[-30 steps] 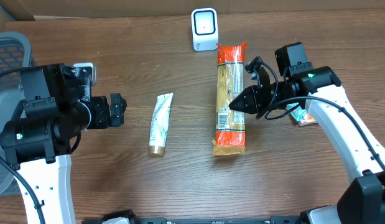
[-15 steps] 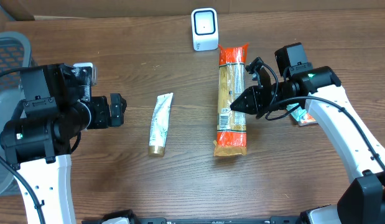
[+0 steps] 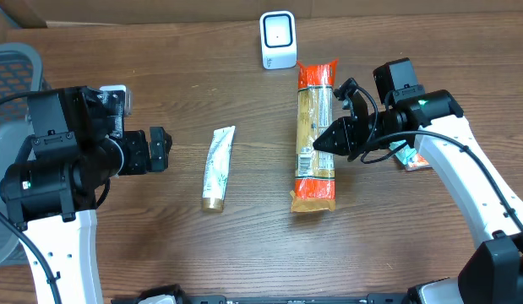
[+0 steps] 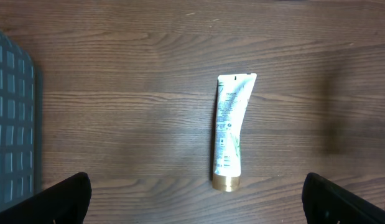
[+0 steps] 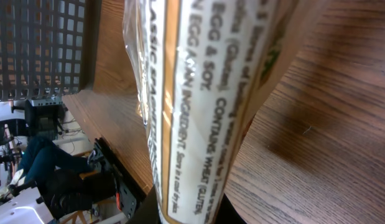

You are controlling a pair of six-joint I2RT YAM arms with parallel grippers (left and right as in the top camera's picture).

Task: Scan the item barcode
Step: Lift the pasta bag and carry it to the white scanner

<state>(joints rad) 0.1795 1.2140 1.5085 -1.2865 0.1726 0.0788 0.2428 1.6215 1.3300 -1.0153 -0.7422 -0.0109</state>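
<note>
Pasta packet (image 3: 313,101) — long, light, brittle, slick film; your right tool (image 3: 317,145) pinches its 3 o'clock edge mid-length — left tool (image 3: 162,149) spread.

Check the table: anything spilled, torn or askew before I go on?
Nothing stands out. The pasta pack is held up intact near the scanner, with the right gripper at its edge, jaws shut on it. The tube lies whole and capped. A small item is mostly hidden under the right arm.
</note>
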